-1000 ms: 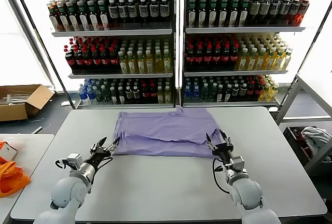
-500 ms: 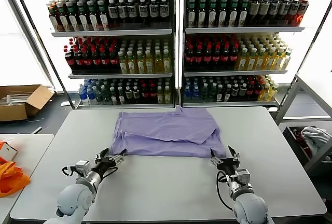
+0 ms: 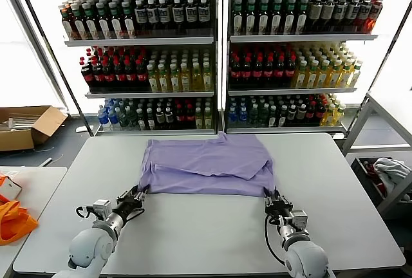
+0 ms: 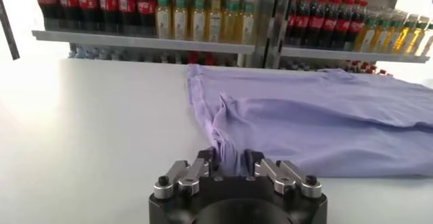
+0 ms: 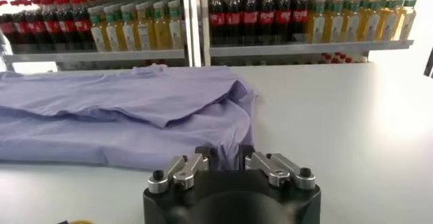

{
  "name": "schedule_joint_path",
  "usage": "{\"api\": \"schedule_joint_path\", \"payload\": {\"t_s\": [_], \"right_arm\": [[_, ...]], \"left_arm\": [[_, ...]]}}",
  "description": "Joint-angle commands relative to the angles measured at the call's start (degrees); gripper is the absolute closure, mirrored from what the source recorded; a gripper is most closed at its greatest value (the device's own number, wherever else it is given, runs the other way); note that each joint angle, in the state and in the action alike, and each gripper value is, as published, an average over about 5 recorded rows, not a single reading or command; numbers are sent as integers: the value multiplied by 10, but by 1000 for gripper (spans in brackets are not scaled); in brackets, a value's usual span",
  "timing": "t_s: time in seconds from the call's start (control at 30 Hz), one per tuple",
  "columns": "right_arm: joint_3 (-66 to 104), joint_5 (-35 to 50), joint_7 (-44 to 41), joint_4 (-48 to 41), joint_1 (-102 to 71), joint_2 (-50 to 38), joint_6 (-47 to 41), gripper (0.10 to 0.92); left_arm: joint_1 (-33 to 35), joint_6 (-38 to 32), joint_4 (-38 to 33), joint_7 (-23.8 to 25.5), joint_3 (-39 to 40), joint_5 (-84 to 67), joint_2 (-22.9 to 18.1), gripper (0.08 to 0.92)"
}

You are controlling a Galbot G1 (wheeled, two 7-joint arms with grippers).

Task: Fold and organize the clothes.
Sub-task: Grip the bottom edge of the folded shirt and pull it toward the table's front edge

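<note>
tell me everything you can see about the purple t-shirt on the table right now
The T-shirt is lavender-purple, of soft, thin-looking knit, lying flat and partly folded on the white table: an upper layer lies over a wider lower one, with creases along the overlap. No print shows. Its near hem runs straight across, facing the robot. The left gripper is closing on the near left corner, where the cloth bunches, and the right gripper is closing on the near right corner. Otherwise only the table touches it.
</note>
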Motion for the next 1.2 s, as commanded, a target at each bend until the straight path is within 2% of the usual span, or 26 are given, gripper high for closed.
{"api": "schedule_joint_path", "payload": {"t_s": [0.03,0.13,0.23,0.37,0.53,0.63,0.83,1.2], "right_arm": [[-1,22,2,17,-22,-8,-12,883],[6,29,1,35,-40,-12,-14,909],[12,31,1,58,-63,-16,-17,909],[20,29,5,108,-108,-27,-26,909],[34,10,3,180,-189,-31,-33,909],[45,-5,-2,218,-240,-32,-32,909],[61,-29,-11,253,-317,-44,-14,909],[93,-23,-19,266,-348,-63,-10,909]], "left_arm": [[11,7,-15,6,-6,6,3,778],[23,6,-30,7,-15,6,3,859],[47,8,-60,6,-25,6,1,906],[112,18,-123,2,-37,12,-12,911],[233,42,-229,2,-65,24,-57,911],[282,37,-265,7,-85,42,-80,911],[348,29,-285,8,-117,50,-86,911],[383,27,-298,11,-148,52,-83,911]]}}
